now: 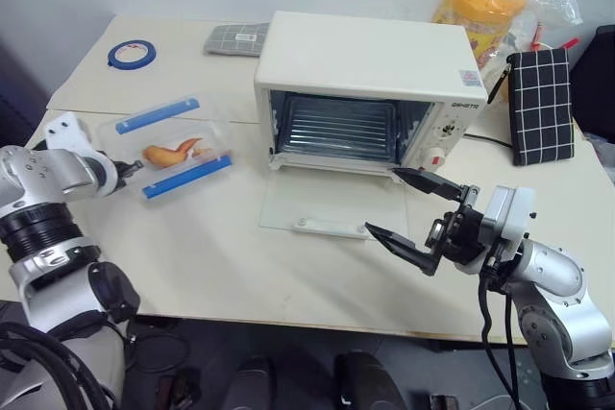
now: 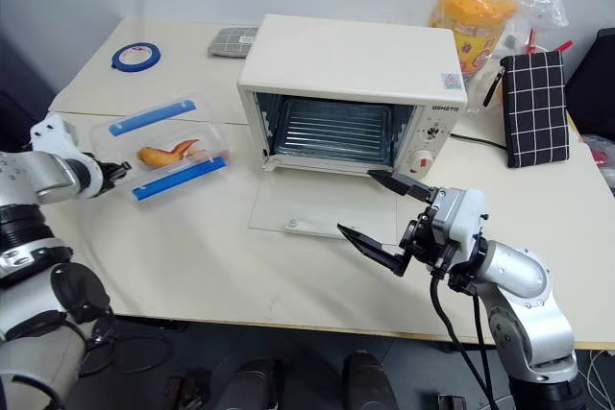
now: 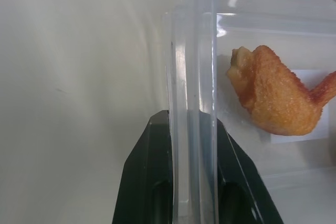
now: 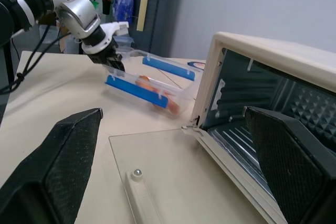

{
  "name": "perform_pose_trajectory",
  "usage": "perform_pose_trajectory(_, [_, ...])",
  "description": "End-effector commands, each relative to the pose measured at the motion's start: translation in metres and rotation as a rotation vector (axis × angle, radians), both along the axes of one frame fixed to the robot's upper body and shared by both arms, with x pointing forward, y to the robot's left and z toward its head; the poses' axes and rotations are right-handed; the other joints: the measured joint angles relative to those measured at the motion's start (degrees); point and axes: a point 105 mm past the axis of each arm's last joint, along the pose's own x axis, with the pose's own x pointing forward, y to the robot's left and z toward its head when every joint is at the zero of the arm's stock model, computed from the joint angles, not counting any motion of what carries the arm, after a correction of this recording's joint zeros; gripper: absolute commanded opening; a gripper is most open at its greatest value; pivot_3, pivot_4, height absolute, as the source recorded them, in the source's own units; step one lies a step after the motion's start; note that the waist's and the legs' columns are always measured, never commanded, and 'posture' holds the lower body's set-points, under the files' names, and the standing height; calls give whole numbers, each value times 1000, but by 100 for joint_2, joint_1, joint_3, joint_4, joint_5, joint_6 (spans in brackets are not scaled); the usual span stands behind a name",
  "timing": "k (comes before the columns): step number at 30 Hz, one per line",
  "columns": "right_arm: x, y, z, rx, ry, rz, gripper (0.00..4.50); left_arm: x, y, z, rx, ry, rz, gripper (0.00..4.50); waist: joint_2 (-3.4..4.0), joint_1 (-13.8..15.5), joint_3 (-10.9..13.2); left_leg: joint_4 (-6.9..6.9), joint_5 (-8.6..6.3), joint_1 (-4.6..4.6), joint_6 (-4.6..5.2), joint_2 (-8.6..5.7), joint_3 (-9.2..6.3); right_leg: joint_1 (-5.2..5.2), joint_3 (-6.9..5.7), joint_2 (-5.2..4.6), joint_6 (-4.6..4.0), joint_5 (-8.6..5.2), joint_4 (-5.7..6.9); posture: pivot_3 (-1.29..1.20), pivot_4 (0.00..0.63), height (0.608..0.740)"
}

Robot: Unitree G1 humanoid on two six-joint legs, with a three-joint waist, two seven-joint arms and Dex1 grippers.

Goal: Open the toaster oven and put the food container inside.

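Food container [image 1: 175, 146] end wall pinched in left claw [image 1: 128, 169].

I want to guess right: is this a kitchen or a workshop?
Probably a workshop or lab set up like a kitchen: the toaster oven sits on a plain table, tape roll nearby, and tools hang behind.

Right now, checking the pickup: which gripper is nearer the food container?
Left. The left gripper is clamped on the food container's end wall; the right gripper hangs open by the oven door.
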Motion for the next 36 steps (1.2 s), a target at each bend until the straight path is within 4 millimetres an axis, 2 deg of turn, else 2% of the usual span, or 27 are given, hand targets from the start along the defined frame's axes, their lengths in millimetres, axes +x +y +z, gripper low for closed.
perform_pose_trajectory(1, [-4,-6,8,-15,-39,-16,4500,-10,20,38,90,-76,-53,294,-2,-1,1,0,0,0,0,-1,1,0,0,0,0,0,0,0,150,740])
perform_pose_trajectory(5, [-4,-17,4,-49,-29,-47,4500,-28,31,55,171,-41,-191,294,-11,4,6,-5,0,-2,0,-3,5,-1,0,2,-1,0,0,0,150,740])
perform_pose_trajectory(8, [-6,-29,-3,-109,-26,-81,4500,-33,21,71,220,-36,-300,294,-11,29,6,-5,-2,-2,4,-9,8,1,2,2,-3,-2,-4,0,150,740])
perform_pose_trajectory(10, [-4,-42,-1,-94,-16,-137,4500,-35,4,79,206,-33,-386,294,-16,106,8,-2,-2,-2,10,-15,7,1,1,1,-5,-2,-14,0,150,740])
perform_pose_trajectory(13, [-10,-52,-8,-113,14,-169,4500,-38,-31,74,168,12,-534,294,-18,171,8,5,-3,-4,17,-16,6,5,6,-4,-5,-2,-11,0,150,740])
perform_pose_trajectory(19, [-14,-60,-14,-130,32,-211,4500,-26,-99,60,113,-3,-763,294,-18,149,9,9,-5,-6,21,-14,7,5,31,-5,-4,-2,-3,0,150,740])
perform_pose_trajectory(22, [-17,-59,-14,-126,33,-223,4500,-21,-124,52,101,-13,-837,294,-18,100,9,10,-5,-4,20,-8,16,1,34,-6,-4,-2,0,0,150,740])
perform_pose_trajectory(25, [-21,-60,-13,-124,32,-249,4500,-15,-152,43,85,-25,-891,294,-17,94,8,7,-5,-1,18,1,22,-4,34,-1,-4,-2,5,0,150,740])
perform_pose_trajectory(29, [-27,-61,-12,-109,26,-289,4500,-2,-184,27,32,-46,-868,294,-18,158,9,27,-7,-4,22,-8,20,0,34,-4,-2,-1,3,0,150,740])
perform_pose_trajectory(32, [-30,-59,-13,-103,28,-302,4500,2,-204,25,-10,-63,-875,294,-18,177,9,36,-9,-7,25,-10,20,0,35,-3,-1,0,6,0,150,740])
perform_pose_trajectory(36, [-31,-56,-13,-91,24,-315,4500,5,-218,22,-13,-64,-867,294,-18,307,9,54,-12,-10,32,-23,14,6,30,-3,1,1,9,0,150,740])
